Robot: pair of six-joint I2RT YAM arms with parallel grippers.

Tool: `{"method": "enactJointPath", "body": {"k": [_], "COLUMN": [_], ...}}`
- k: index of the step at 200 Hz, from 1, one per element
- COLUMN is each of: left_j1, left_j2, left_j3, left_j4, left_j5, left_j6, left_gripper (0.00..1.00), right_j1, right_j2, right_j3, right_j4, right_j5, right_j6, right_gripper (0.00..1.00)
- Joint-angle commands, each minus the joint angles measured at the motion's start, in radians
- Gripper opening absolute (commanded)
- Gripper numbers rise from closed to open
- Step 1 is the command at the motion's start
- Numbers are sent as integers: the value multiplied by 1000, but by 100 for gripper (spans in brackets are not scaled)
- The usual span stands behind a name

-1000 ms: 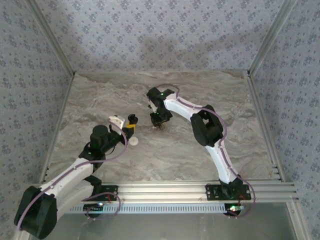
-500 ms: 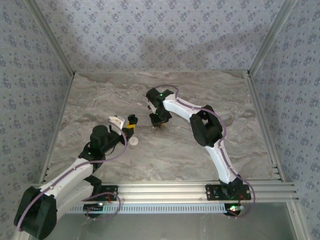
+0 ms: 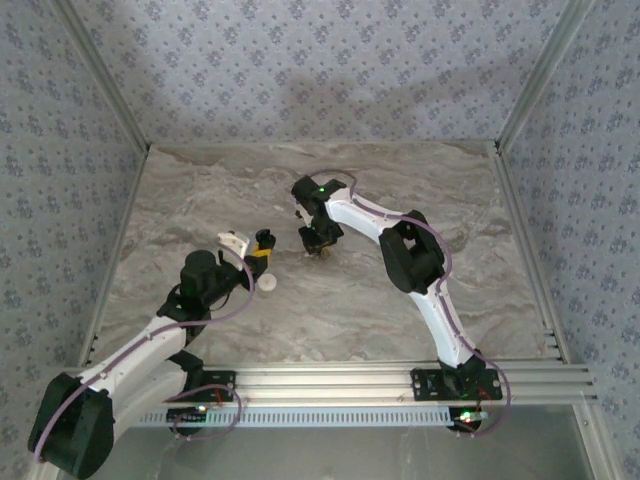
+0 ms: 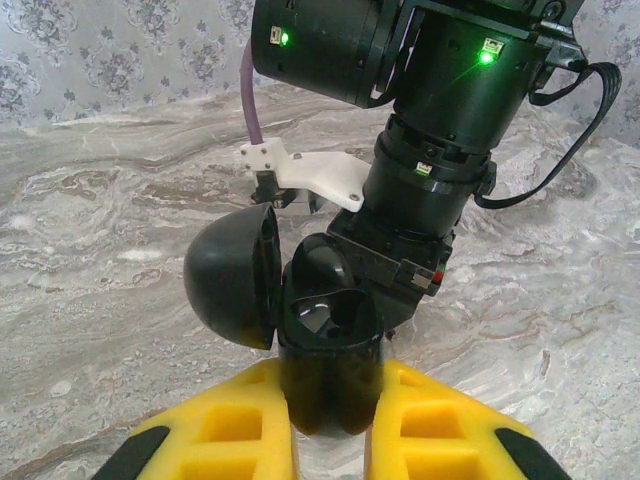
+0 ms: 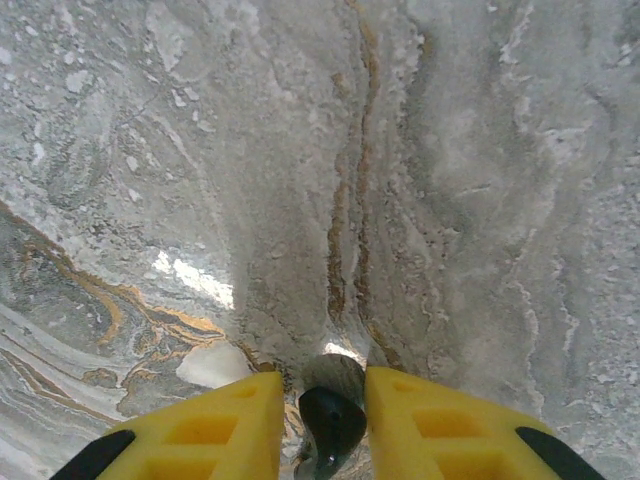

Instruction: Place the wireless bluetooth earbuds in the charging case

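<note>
Robot arms, two: left arm and right arm, each with one claw, making two claws, left claw and right claw. Charging case, one, black with a hinged lid; earbud, one, small and dark. White round piece, one; worktop, one.

charging case left of earbud, probably apart

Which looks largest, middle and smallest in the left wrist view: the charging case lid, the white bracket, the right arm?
1. right arm, largest.
2. charging case lid.
3. white bracket, smallest, though it sits farther from the camera than the lid, so true sizes are unsure.
</note>
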Motion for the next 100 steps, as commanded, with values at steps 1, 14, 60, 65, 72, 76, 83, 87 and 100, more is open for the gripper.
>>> {"method": "enactJointPath", "body": {"k": [1, 14, 60, 65, 72, 76, 83, 87, 100], "left_j1": [5, 5, 5, 5, 6, 5, 5, 5, 5], "left_j2": [-17, -17, -12, -10, -7, -6, -4, -2, 7], "left_j3": [11, 11, 14, 13, 13, 13, 13, 13, 14], "left_j4": [13, 12, 10, 10, 9, 10, 9, 10, 11], "left_j5": [11, 11, 13, 14, 16, 16, 18, 18, 26], "left_j6": [7, 7, 10, 11, 12, 11, 11, 13, 13], "left_gripper": [10, 10, 10, 10, 10, 10, 10, 10, 10], "right_j1": [4, 6, 12, 12, 12, 12, 12, 12, 10], "right_j2": [28, 24, -16, -25, -37, -44, -63, -72, -107], "right_j3": [24, 22, -5, -15, -33, -39, -62, -73, -111], "right_j4": [-55, -55, -20, -9, 10, 16, 39, 50, 90], "right_j5": [32, 35, 54, 53, 54, 54, 56, 56, 57], "right_j6": [16, 16, 18, 22, 28, 30, 37, 39, 47], "right_gripper": [28, 27, 22, 22, 21, 21, 21, 20, 20]}}
